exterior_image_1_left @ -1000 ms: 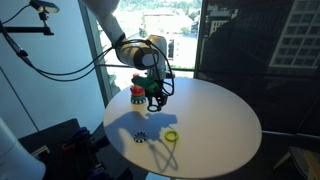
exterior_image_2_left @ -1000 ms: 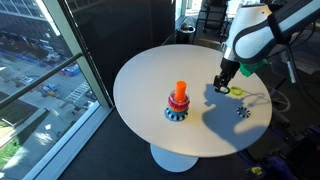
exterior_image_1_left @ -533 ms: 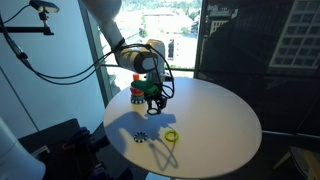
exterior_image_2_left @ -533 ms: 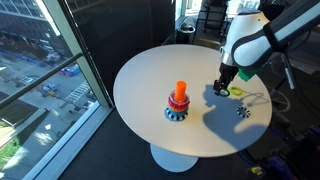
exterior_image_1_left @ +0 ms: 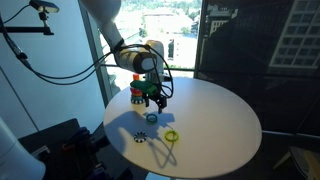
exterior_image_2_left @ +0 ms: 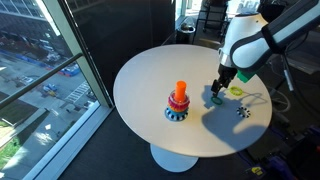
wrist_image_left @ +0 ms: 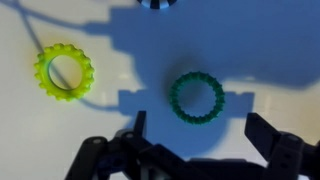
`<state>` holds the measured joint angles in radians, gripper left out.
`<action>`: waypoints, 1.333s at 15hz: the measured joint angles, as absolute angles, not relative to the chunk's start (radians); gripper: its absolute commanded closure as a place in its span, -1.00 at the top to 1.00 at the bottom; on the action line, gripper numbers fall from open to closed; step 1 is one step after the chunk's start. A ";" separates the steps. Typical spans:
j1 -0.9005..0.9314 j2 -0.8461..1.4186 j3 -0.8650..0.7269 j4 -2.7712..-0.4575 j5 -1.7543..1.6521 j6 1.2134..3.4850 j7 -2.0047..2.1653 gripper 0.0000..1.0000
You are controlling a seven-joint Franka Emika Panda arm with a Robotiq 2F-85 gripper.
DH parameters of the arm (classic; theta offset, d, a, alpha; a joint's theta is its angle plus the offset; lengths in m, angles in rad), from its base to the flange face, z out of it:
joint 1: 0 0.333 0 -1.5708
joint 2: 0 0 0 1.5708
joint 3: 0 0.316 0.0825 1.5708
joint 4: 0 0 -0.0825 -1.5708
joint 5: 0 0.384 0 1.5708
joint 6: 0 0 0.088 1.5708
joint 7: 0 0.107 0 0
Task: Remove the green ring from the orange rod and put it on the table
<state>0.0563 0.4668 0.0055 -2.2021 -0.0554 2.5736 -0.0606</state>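
The green ring [wrist_image_left: 196,97] lies flat on the white table [wrist_image_left: 270,50], in the shadow just ahead of my gripper [wrist_image_left: 197,125]. The jaws stand wide apart with nothing between them. In both exterior views the gripper [exterior_image_1_left: 153,100] [exterior_image_2_left: 222,88] hangs a little above the ring [exterior_image_1_left: 151,117] [exterior_image_2_left: 215,99], which rests free on the table [exterior_image_1_left: 215,120] [exterior_image_2_left: 145,75]. The orange rod [exterior_image_2_left: 180,91] stands upright on its dark base with red and blue rings around it, well away from the gripper. In an exterior view the rod [exterior_image_1_left: 137,93] sits just behind the arm.
A yellow-green ring [wrist_image_left: 65,72] [exterior_image_1_left: 171,136] [exterior_image_2_left: 237,91] lies near the green one. A black-and-white speckled ring [wrist_image_left: 160,3] [exterior_image_1_left: 140,138] [exterior_image_2_left: 241,112] sits close to the table's edge. Large windows stand beside the table.
The gripper has opened and let go of the green ring, which now lies on the table below it. The arm has barely moved.
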 measured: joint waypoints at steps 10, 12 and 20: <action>0.042 0.389 0.088 -2.194 0.036 2.407 -0.092 1.00; 0.043 0.349 0.090 -2.194 0.037 2.342 -0.092 1.00; 0.044 0.157 0.082 -2.192 -0.014 2.099 -0.075 1.00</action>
